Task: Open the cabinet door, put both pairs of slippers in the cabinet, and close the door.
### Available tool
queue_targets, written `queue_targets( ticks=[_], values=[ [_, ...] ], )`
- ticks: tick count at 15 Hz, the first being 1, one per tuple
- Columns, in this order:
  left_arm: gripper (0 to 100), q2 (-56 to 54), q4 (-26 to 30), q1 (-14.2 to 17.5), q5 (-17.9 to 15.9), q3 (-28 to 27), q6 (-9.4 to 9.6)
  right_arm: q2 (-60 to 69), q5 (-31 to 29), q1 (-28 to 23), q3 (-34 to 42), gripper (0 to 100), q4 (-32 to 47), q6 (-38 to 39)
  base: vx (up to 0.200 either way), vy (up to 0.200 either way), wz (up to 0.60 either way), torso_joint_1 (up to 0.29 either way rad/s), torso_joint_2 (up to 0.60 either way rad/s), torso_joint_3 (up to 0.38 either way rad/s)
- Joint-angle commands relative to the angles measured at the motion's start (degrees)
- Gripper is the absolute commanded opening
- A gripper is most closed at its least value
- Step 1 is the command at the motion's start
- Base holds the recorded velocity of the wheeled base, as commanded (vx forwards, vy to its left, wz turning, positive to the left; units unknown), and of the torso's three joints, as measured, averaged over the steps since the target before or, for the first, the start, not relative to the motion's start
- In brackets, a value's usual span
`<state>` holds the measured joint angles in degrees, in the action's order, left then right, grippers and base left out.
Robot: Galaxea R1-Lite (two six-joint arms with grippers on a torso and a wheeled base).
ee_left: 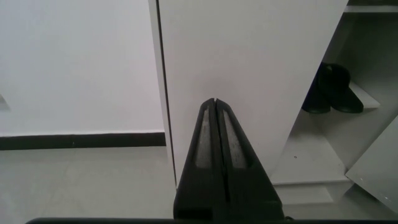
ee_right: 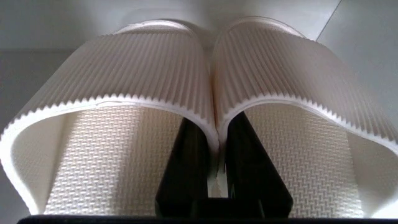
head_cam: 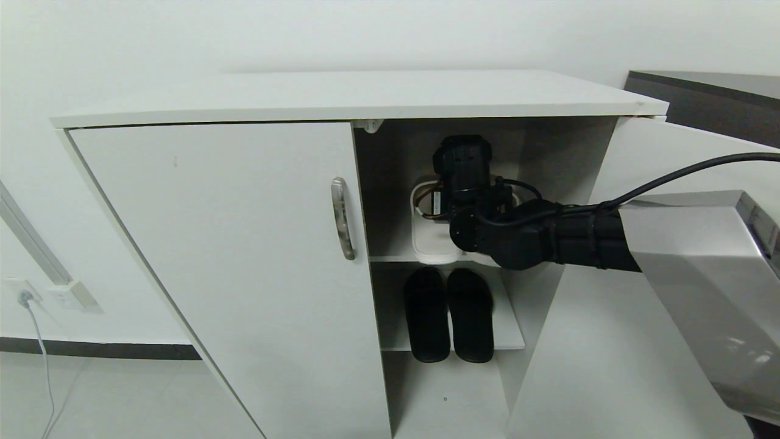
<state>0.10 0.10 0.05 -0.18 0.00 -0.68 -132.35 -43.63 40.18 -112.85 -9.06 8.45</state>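
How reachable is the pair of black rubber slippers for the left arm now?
Probably yes: the black rubber slippers lie at the open shelf's front, below the right arm, beside the closed white door.

- 1 cabinet (head_cam: 365, 91), that's the lot for furniture
- 2 doors on it: left door (head_cam: 231, 256) and right door (head_cam: 585, 366)
- 1 handle (head_cam: 343, 218) that I can make out
- 2 shelves: upper shelf (head_cam: 390, 258) and lower shelf (head_cam: 509, 332)
- 4 slippers, so 2 pairs: 2 white slippers (ee_right: 149, 68), plus 2 black slippers (head_cam: 451, 314) at 6 o'clock from the white ones
- 2 grippers: left gripper (ee_left: 214, 102) and right gripper (ee_right: 216, 134)
- 1 cable (head_cam: 44, 366), around 8 o'clock of the cabinet
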Motion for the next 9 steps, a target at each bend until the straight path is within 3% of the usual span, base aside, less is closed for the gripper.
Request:
queue_targets(
  ticks=[1, 6, 7, 9],
  values=[
    [0, 0.0, 0.0, 0.0, 0.0, 0.0, -0.02, -0.4, 0.2, -0.2, -0.2, 0, 0.4, 0.0, 0.0, 0.0, 0.0, 0.0, 0.0, 0.0],
    [0, 0.0, 0.0, 0.0, 0.0, 0.0, -0.02, -0.8, 0.2, -0.5, -0.3, 0, 0.4, -0.3, 0.0, 0.0, 0.0, 0.0, 0.0, 0.0],
    [0, 0.0, 0.0, 0.0, 0.0, 0.0, -0.02, -0.8, 0.2, -0.5, -0.3, 100, 0.4, -0.4, 0.0, 0.0, 0.0, 0.0, 0.0, 0.0],
    [0, 0.0, 0.0, 0.0, 0.0, 0.0, -0.02, -0.8, 0.2, -0.5, 0.0, 100, 0.5, -0.4, 0.0, 0.0, 0.0, 0.0, 0.0, 0.0]
  ],
)
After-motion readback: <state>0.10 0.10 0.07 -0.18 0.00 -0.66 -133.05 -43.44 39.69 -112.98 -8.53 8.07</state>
